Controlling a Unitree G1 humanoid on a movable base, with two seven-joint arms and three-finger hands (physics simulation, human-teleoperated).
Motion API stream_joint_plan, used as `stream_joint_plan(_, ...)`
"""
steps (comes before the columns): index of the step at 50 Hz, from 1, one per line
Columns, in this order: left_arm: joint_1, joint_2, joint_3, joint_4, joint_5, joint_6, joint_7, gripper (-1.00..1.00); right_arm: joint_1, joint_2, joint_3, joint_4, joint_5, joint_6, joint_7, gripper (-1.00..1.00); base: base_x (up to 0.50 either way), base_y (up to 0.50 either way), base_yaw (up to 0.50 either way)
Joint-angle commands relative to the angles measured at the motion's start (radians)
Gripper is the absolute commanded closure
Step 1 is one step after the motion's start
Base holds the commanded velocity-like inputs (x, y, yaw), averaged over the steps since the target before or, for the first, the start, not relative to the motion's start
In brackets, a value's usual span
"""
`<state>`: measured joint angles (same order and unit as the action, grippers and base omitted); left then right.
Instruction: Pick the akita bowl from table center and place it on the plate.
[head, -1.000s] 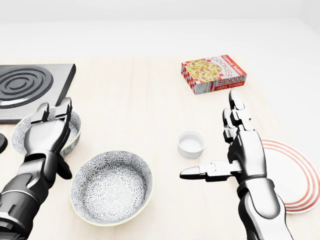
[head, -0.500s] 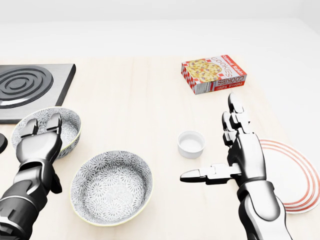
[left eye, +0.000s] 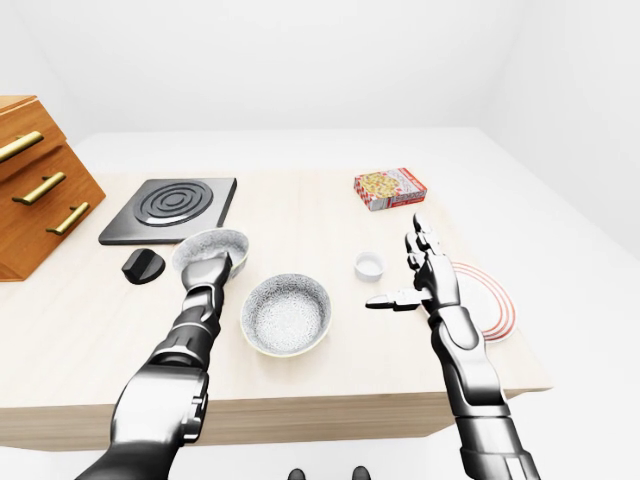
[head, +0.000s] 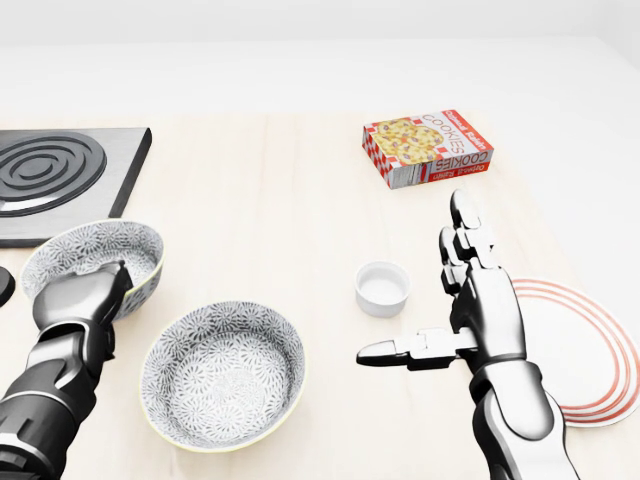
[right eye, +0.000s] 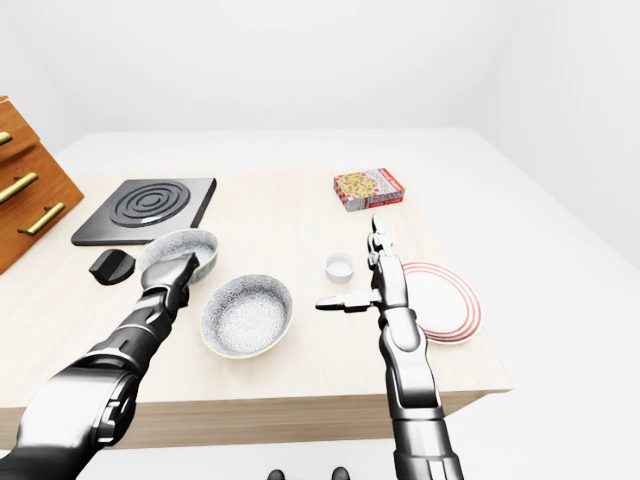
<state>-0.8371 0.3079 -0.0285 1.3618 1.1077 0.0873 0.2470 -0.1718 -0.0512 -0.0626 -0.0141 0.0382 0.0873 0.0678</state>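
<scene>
A smaller patterned bowl (head: 95, 250) sits at the left in the head view, below the stove plate. My left hand (head: 100, 285) is curled shut over its near rim, fingers dipping inside the wall. A larger patterned bowl (head: 225, 370) rests untouched at the lower centre. The white plate (head: 595, 345) with red rings lies at the right edge. My right hand (head: 430, 300) hovers just left of the plate, open, fingers straight up the view and thumb pointing left, holding nothing.
A small white cup (head: 382, 288) stands between the large bowl and my right hand. A cookie box (head: 427, 147) lies at the upper right. The black stove plate (head: 50, 175), a black knob (left eye: 141, 266) and wooden drawers (left eye: 30, 190) occupy the left.
My left hand dropped from open above the smaller bowl and curled its fingers over the near rim. The right hand shifted only slightly.
</scene>
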Motion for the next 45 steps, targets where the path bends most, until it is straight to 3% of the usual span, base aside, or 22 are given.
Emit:
stream_joint_plan(1,0.004,-0.008,0.003,0.006,-0.007,0.000,-0.031,1.00,0.007,-0.001,0.000,-0.002,0.002,0.000,0.005,-1.00,0.00,0.00,0.00)
stream_joint_plan(19,0.005,0.002,-0.005,0.007,-0.002,-0.004,-0.050,1.00,-0.004,-0.001,-0.001,-0.015,0.006,0.000,0.001,-1.00,0.00,0.00,0.00)
stream_joint_plan(34,0.011,0.015,-0.007,0.007,0.020,-0.158,0.045,1.00,0.003,0.000,0.000,-0.017,0.004,0.000,0.000,-1.00,0.00,0.00,0.00)
stream_joint_plan(35,-0.044,0.019,-0.015,-0.052,0.016,-0.110,-0.088,1.00,0.006,0.000,0.000,-0.021,0.004,0.000,0.002,-1.00,0.00,0.00,0.00)
stream_joint_plan(37,-0.105,0.040,-0.025,-0.086,0.020,-0.132,-0.162,1.00,0.007,0.000,-0.001,-0.022,0.004,0.000,0.002,-1.00,0.00,0.00,0.00)
stream_joint_plan(38,-0.111,0.038,-0.024,-0.109,0.018,-0.107,-0.200,1.00,0.007,0.000,0.000,-0.021,0.003,0.000,0.002,-1.00,0.00,0.00,0.00)
stream_joint_plan(45,-0.081,0.042,-0.020,-0.283,0.040,-0.108,-0.260,1.00,0.023,0.001,0.000,-0.034,0.003,0.000,0.007,-1.00,0.00,0.00,0.00)
